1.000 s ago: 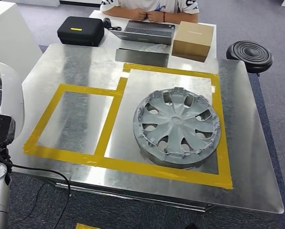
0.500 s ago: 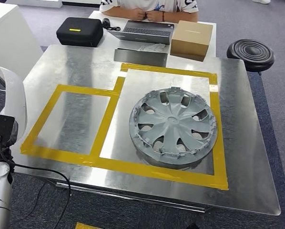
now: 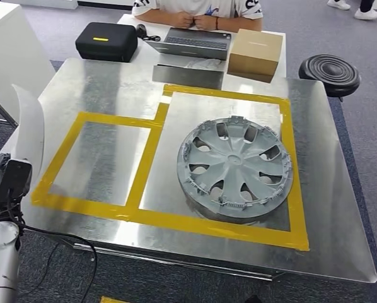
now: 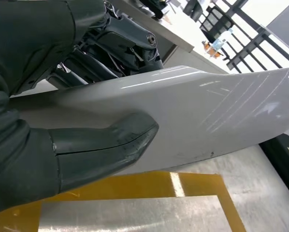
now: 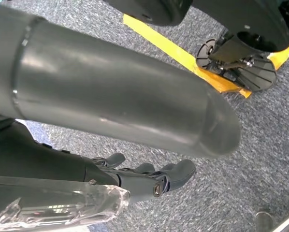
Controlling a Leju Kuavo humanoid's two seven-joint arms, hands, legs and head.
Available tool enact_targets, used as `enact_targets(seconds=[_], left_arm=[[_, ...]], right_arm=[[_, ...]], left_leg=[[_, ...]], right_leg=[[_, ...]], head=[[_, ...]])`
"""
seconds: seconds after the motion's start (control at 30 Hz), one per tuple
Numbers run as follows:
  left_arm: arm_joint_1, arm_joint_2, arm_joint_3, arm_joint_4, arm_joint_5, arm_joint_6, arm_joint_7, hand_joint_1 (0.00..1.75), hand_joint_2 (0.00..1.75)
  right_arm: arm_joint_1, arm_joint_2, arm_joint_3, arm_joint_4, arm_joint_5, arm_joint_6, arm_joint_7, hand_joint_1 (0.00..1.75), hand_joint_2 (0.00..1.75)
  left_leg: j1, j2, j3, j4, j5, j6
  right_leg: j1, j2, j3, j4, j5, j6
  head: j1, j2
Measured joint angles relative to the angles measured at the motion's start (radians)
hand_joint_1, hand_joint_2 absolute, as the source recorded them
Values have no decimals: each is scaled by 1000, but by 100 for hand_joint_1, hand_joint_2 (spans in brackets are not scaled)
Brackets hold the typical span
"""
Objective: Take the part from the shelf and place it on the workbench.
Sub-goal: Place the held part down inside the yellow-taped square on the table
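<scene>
A white curved part (image 3: pixel 28 129) stands upright at the workbench's left edge, gripped by my left hand (image 4: pixel 44 121). In the left wrist view the thumb (image 4: pixel 106 142) presses on the part's glossy face (image 4: pixel 209 111), with the darker fingers behind it. Yellow tape on the metal workbench (image 3: pixel 329 208) outlines two rectangles. The left rectangle (image 3: pixel 101 161) is bare, just right of the part. A grey hubcap (image 3: pixel 234 167) lies in the right one. My right hand (image 5: pixel 128 111) hangs over the carpet, fingers (image 5: pixel 154 181) loosely extended, holding nothing.
Behind the workbench are a black case (image 3: pixel 106 41), a laptop (image 3: pixel 193 43), a cardboard box (image 3: pixel 255 53) and a seated person (image 3: pixel 196 9). A black stool (image 3: pixel 330 74) stands at the right, a white surface (image 3: pixel 11 50) at the left. A cable (image 3: pixel 58 237) hangs below my left arm.
The view swayed slightly left and back. My left arm and the white part have shifted a little to the right, closer to the workbench's left edge. The hubcap has not moved.
</scene>
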Motion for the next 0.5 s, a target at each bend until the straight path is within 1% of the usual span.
enact_targets(seconds=[0.03, 0.07, 0.1, 0.13, 0.17, 0.2, 0.23, 0.27, 0.3, 0.33, 0.37, 0.4, 0.43, 0.47, 0.5], left_arm=[[6, -5, -10, -20, -4, 0, 2, 160, 175], [11, -9, -20, -39, -7, 0, 3, 159, 175], [17, -13, -29, -55, -9, -1, 5, 159, 175], [22, -16, -37, -69, -12, -2, 7, 159, 175], [27, -19, -45, -80, -15, -4, 10, 158, 175], [31, -22, -52, -90, -18, -5, 12, 158, 175], [33, -23, -59, -99, -19, -6, 15, 158, 175], [34, -25, -64, -107, -21, -7, 17, 158, 175], [35, -26, -68, -114, -22, -7, 18, 158, 175], [35, -27, -70, -120, -22, -7, 20, 159, 175], [34, -27, -72, -125, -23, -8, 21, 161, 175], [34, -27, -75, -128, -24, -9, 22, 160, 175], [34, -26, -79, -129, -24, -10, 23, 159, 175], [34, -25, -83, -130, -24, -12, 24, 157, 175], [33, -24, -87, -130, -24, -13, 26, 154, 175]], right_arm=[[0, 0, 0, 0, 0, 0, 0, 0, 0], [-1, 0, 0, 0, 0, 0, -1, 0, 0], [-2, 0, 0, 0, 0, 0, -1, 0, 0], [-1, 0, 0, 0, 0, 1, -1, 0, 0], [0, 0, 0, 0, 0, 1, -1, 0, 0], [1, 0, 0, 0, 0, 1, -1, 0, 0], [1, 0, 0, 0, 0, 2, -1, 0, 0], [1, 0, 0, 0, 0, 2, -1, 0, 0], [-1, 0, 0, 0, 0, 2, -1, 0, 0], [-2, 0, 0, 0, 0, 2, -1, 0, 0], [-4, 0, 0, 0, 0, 2, -1, 0, 0], [-4, 0, 0, 0, 0, 2, -2, 0, 0], [-3, 0, 0, 0, 0, 2, -2, 0, 0], [-3, 0, 0, 0, 0, 3, -3, 0, 0], [-3, 0, 0, 0, 1, 3, -4, 0, 0]], left_leg=[[2, 0, 0, -1, 1, 7], [2, 1, 0, -1, 2, 12], [2, 1, 0, -1, 1, 16], [1, 1, 0, -1, 1, 18], [0, 1, 1, -1, 1, 18], [-1, 1, 1, -1, 0, 19], [-1, 0, 3, -1, 0, 19], [-1, 0, 5, 0, -1, 17], [-2, -1, 7, 0, -2, 15], [-4, -1, 7, 1, -4, 11], [-5, -1, 7, 1, -4, 6], [-6, -1, 6, 1, -3, 0], [-5, -2, 6, -1, -1, -6], [-3, -1, 5, -2, -1, -12], [-2, -1, 2, 4, -7, -17]], right_leg=[[-1, -1, -15, 32, -21, 5], [-1, -3, -41, 86, -50, 9], [-1, -4, -73, 157, -84, 12], [-2, -4, -106, 228, -113, 13], [-2, -4, -129, 273, -124, 13], [-1, -4, -134, 283, -118, 13], [-1, -4, -118, 249, -91, 10], [-1, -4, -85, 182, -55, 7], [-1, -4, -47, 107, -27, 4], [-1, -3, -14, 44, -7, 1], [0, -2, 6, 8, 1, -1], [2, -2, 14, -5, 0, -4], [4, -1, 14, -6, 1, -8], [3, -1, 13, -7, 4, -14], [2, -1, 13, -10, 7, -21]], head=[[2, 0], [4, 0], [7, 0], [7, 0], [7, 0], [7, 0], [7, 0], [7, 0], [7, 0], [7, 0], [6, 0], [5, 0], [5, 0], [6, 0], [5, 0]])
